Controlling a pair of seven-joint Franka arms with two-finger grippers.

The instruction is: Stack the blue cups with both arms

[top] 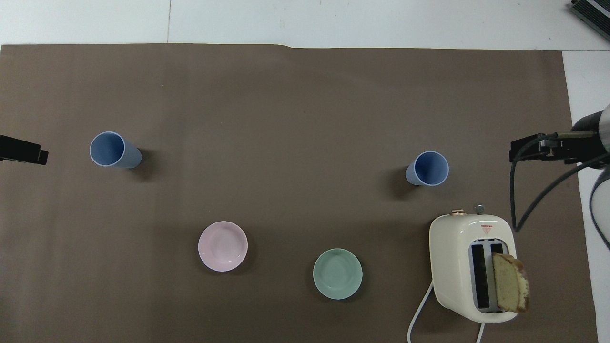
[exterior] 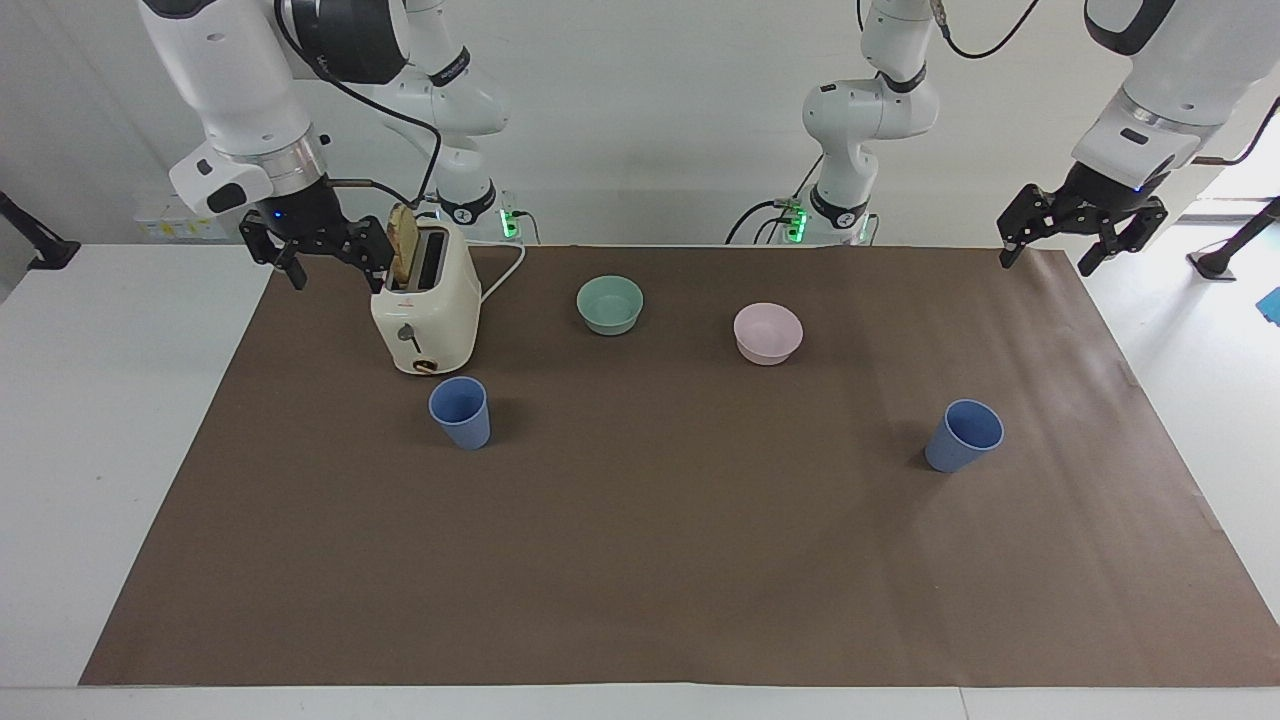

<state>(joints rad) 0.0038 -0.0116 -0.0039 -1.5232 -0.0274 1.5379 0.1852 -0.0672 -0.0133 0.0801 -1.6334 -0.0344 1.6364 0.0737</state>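
2 cups apart, both claws empty

2 blue cups stand upright on the brown mat, well apart. 1 cup point(exterior: 460, 412) sits toward the right arm's end, just beside the toaster point(exterior: 425, 305) and farther from the robots than it; on the overhead clock face it lies at about 3 o'clock. The other cup point(exterior: 964, 435) stands alone toward the left arm's end, at about 9 o'clock overhead.

The right gripper point(exterior: 318, 258) hangs in the air past the toaster's lever end, jaws spread wide and holding nothing. The left gripper point(exterior: 1080, 232) hovers by the middle of the mat's edge at its own end, jaws likewise apart and empty. Neither touches a cup; stacking has not begun.

Risks, as I judge them: the right claw's descent to its cup passes close to the toaster and the bread slice point(exterior: 403, 243) sticking out of it, so a link could clip either. These light, tapered cups could tip if a finger strikes the rim, or slip if gripped too low. A poorly centred nesting could knock the lower cup over.

The green bowl point(exterior: 610, 304) and pink bowl point(exterior: 768, 333) sit nearer the robots, around 6 o'clock overhead, clear of the line between the cups.
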